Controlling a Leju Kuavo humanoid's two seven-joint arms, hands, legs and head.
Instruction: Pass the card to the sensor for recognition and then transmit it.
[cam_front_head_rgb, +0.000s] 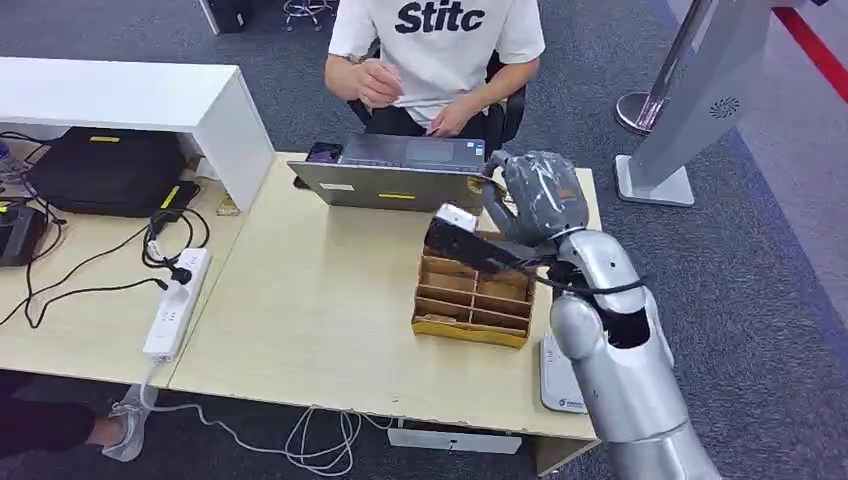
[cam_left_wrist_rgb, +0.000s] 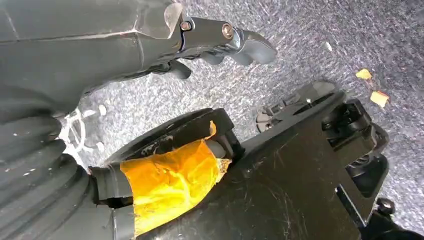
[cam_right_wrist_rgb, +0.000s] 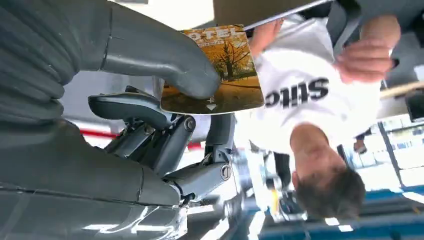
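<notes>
Spanning the middle of the head view, the light wooden table (cam_front_head_rgb: 320, 300) carries everything else. The right arm (cam_front_head_rgb: 620, 340) rises from the lower right of that frame, silver and bent at the wrist, reaching up toward the centre. Above it, at the top centre, a person (cam_front_head_rgb: 440, 50) in a white shirt sits behind a grey laptop (cam_front_head_rgb: 400, 180) that stands on the table's far edge. A brown divided organizer (cam_front_head_rgb: 475, 295) sits right of the frame's centre, just left of the forearm. The right robot hand (cam_front_head_rgb: 535, 195) is raised above the organizer's upper right corner, its back toward the camera, fingers pointing left. In the right wrist view the thick grey thumb (cam_right_wrist_rgb: 160, 60) presses on the face of the card (cam_right_wrist_rgb: 220, 70) while darker fingers (cam_right_wrist_rgb: 130, 105) back it from the other side, so the card is pinched firmly. The card, printed with an autumn tree, sits at the upper centre of that frame; in the head view it shows as a small yellowish piece at the fingertips, by the laptop's right corner. The left robot hand (cam_left_wrist_rgb: 225, 40) hangs over grey carpet, fingers open, nothing in them.
</notes>
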